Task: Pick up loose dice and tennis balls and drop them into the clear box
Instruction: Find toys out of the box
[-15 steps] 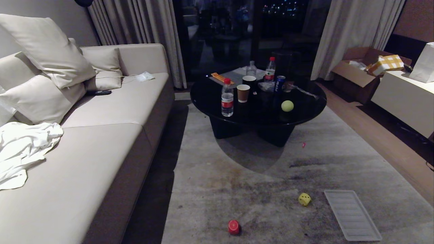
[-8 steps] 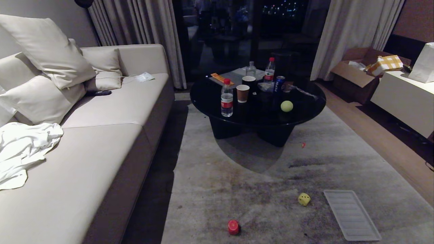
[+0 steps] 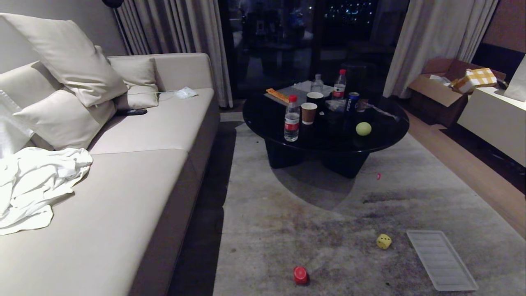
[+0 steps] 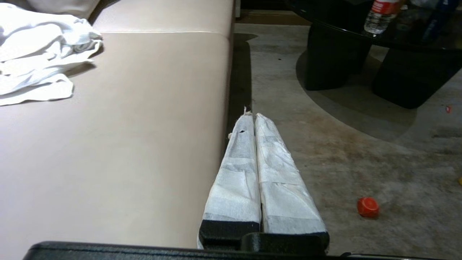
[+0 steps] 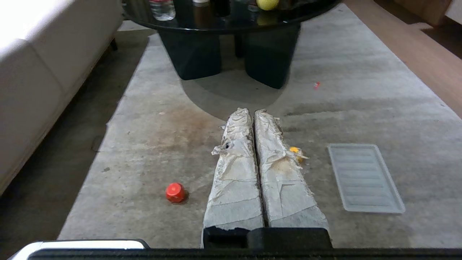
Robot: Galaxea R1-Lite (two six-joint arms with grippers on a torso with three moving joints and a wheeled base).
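Nearest on the rug lies the red die (image 3: 300, 275), with the yellow die (image 3: 384, 241) a little farther off, just beside the clear ribbed box (image 3: 441, 260). Both the left gripper (image 4: 251, 115) and the right gripper (image 5: 251, 112) are pressed shut and nothing is held, so the jaws should be opened before either die is approached. Farther away, a tennis ball (image 3: 363, 128) rests on the black table (image 3: 267, 117). The clear box lies on the rug to the right of the yellow die.
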